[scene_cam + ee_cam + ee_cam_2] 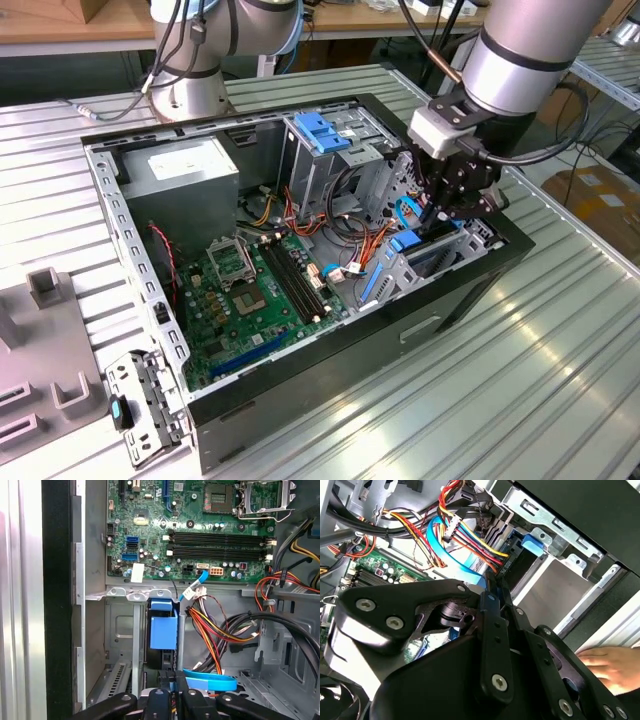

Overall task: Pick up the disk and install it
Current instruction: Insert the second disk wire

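Gripping what appears to be the near edge of the flat rectangular silver-metal hard drive with blue plastic side rails, the disk (405, 242), the black two-fingered gripper (455, 205) is hanging low inside the open black computer case (330, 390), at about three o'clock of the case's opening in the exterior view. In the first wrist view the fingers (161, 696) are lying close together, seemingly clamped on the disk (163, 630), which is standing on edge in the slot of the silver drive cage, its blue rail facing the camera. The green motherboard (250, 290) is sitting at about eight o'clock from the gripper, and the bundle of red, orange and yellow wires (372, 238) is crowding in just beside the disk. A person's hand (607, 662) is resting against the outside of the case. The disk is looking stiff, dense and fairly heavy for its bulk, with smooth metal faces that are likely offering little friction, and it is probably sensitive to knocks. The flat faces near the trailing edge are seeming the best hold, since that is leaving the plastic rails free.
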Action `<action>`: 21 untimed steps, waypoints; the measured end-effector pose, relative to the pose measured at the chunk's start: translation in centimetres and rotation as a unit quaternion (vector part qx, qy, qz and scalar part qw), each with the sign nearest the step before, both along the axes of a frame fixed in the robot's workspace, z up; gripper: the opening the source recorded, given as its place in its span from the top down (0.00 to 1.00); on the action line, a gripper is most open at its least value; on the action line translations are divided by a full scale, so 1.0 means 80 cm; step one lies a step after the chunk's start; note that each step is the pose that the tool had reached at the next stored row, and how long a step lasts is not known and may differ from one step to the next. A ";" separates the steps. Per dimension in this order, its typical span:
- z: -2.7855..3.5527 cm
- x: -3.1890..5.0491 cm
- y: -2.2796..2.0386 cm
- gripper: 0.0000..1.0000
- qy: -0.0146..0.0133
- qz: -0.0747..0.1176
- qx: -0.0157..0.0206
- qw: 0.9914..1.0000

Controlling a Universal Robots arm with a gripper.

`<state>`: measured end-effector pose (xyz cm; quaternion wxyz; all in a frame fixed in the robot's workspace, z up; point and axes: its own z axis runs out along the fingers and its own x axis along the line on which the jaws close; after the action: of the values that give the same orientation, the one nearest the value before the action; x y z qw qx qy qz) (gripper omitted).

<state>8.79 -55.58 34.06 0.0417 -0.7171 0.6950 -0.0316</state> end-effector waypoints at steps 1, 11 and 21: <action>0.0000 0.000 0.0000 0.84 0.000 0.000 0.000 1.000; 0.0217 0.000 0.0001 0.71 0.000 0.000 0.000 1.000; 0.0236 0.000 0.0001 0.89 0.000 0.000 0.000 1.000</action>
<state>8.79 -55.57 35.95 0.0417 -0.7171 0.6950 -0.0315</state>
